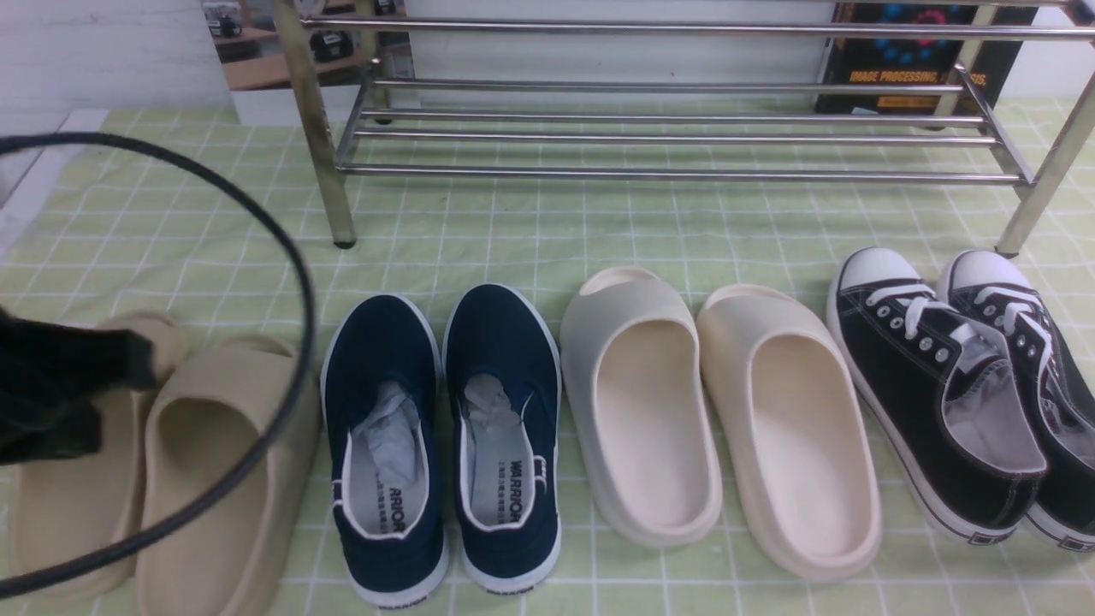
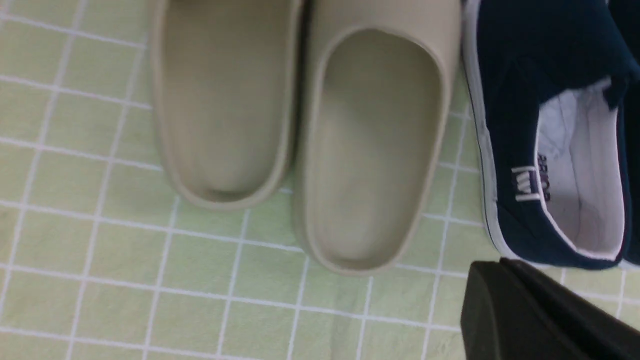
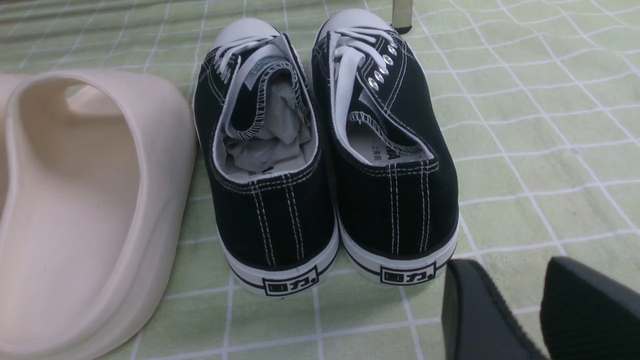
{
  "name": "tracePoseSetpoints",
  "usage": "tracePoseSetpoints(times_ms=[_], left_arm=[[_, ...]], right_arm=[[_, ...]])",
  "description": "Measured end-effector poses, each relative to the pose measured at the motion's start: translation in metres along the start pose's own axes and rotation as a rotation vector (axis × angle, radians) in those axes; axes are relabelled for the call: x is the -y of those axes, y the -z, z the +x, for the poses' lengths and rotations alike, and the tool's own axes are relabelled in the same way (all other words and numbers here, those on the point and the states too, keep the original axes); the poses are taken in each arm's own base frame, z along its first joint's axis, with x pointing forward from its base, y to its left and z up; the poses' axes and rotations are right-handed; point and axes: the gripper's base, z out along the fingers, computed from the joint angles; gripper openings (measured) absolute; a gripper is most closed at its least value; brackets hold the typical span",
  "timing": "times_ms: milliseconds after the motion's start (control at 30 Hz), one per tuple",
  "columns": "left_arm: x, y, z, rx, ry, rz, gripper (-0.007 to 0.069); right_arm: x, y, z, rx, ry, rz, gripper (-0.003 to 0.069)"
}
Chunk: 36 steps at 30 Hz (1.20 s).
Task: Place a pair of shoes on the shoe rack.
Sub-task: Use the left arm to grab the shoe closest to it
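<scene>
Green checked cloth (image 1: 513, 231) covers the table. The shoe rack (image 1: 667, 137) spans the top of the front view, with a dark poster (image 1: 898, 68) behind its upper right end. Your navy slip-ons (image 1: 500, 342) stand on the cloth at lower centre-left, side by side, toes toward the rack and well short of it, with crumpled paper stuffed inside each.

They are hemmed in on both sides. Just left of them is a pair of beige slides (image 1: 214, 479), and just right a pair of cream slides (image 1: 642, 411). Black sneakers (image 1: 932, 402) sit at the far right, angled. At the left edge, the dark left arm (image 1: 60, 385) hangs over the beige slides, and a black cable (image 1: 291, 282) loops across them, its arc passing close beside the left slip-on.

The left wrist view shows you the left gripper (image 2: 495, 280), low in the right corner. Its fingers are pressed together on nothing, above the cloth just behind the heel of one slip-on. The beige slides fill the upper middle of that view.

Only the right wrist view shows you the right gripper (image 3: 515, 270). Its two dark fingers stand apart with cloth showing between them, empty, near the heel of the right-hand sneaker. A rack leg (image 3: 401, 15) shows at the top edge there, beyond the sneaker toes.
</scene>
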Motion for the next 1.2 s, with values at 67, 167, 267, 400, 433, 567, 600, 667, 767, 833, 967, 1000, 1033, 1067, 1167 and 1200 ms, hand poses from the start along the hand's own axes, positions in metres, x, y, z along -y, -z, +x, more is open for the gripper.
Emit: tracePoseSetpoints(times_ms=[67, 167, 267, 400, 433, 567, 600, 667, 767, 833, 967, 1000, 1033, 1067, 1167, 1200], left_arm=[[0.012, -0.019, -0.004, -0.07, -0.048, -0.002, -0.0012], [0.031, -0.048, -0.008, -0.151, -0.108, -0.004, 0.0028], [0.052, -0.08, -0.011, -0.198, -0.145, 0.007, 0.0152], [0.067, -0.11, -0.013, -0.22, -0.12, 0.026, 0.0323], [0.07, -0.119, -0.015, -0.22, -0.11, 0.027, 0.0375], [0.074, -0.144, -0.017, -0.223, -0.107, 0.013, 0.0454], [0.074, -0.146, -0.017, -0.226, -0.107, 0.012, 0.0456], [0.074, -0.156, -0.017, -0.238, -0.114, -0.004, 0.0452], [0.073, -0.168, -0.015, -0.266, -0.124, -0.033, 0.04], [0.072, -0.172, -0.015, -0.272, -0.123, -0.051, 0.0332], [0.07, -0.177, -0.015, -0.266, -0.116, -0.09, 0.0199], [0.069, -0.178, -0.016, -0.26, -0.103, -0.107, 0.0114], [0.068, -0.178, -0.016, -0.26, -0.098, -0.114, 0.0078], [0.068, -0.177, -0.017, -0.261, -0.094, -0.121, 0.004], [0.068, -0.167, -0.023, -0.249, -0.101, -0.136, 0.0012], [0.069, -0.157, -0.027, -0.237, -0.099, -0.135, 0.0012]], right_arm=[[0.0, 0.0, 0.0, 0.0, 0.0, 0.0, 0.0239], [0.0, 0.0, 0.0, 0.0, 0.0, 0.0, 0.0239], [0.0, 0.0, 0.0, 0.0, 0.0, 0.0, 0.0239], [0.0, 0.0, 0.0, 0.0, 0.0, 0.0, 0.0239], [0.0, 0.0, 0.0, 0.0, 0.0, 0.0, 0.0239], [0.0, 0.0, 0.0, 0.0, 0.0, 0.0, 0.0239], [0.0, 0.0, 0.0, 0.0, 0.0, 0.0, 0.0239], [0.0, 0.0, 0.0, 0.0, 0.0, 0.0, 0.0239], [0.0, 0.0, 0.0, 0.0, 0.0, 0.0, 0.0239], [0.0, 0.0, 0.0, 0.0, 0.0, 0.0, 0.0239], [0.0, 0.0, 0.0, 0.0, 0.0, 0.0, 0.0239], [0.0, 0.0, 0.0, 0.0, 0.0, 0.0, 0.0239], [0.0, 0.0, 0.0, 0.0, 0.0, 0.0, 0.0239], [0.0, 0.0, 0.0, 0.0, 0.0, 0.0, 0.0239], [0.0, 0.0, 0.0, 0.0, 0.0, 0.0, 0.0239], [0.0, 0.0, 0.0, 0.0, 0.0, 0.0, 0.0239]])
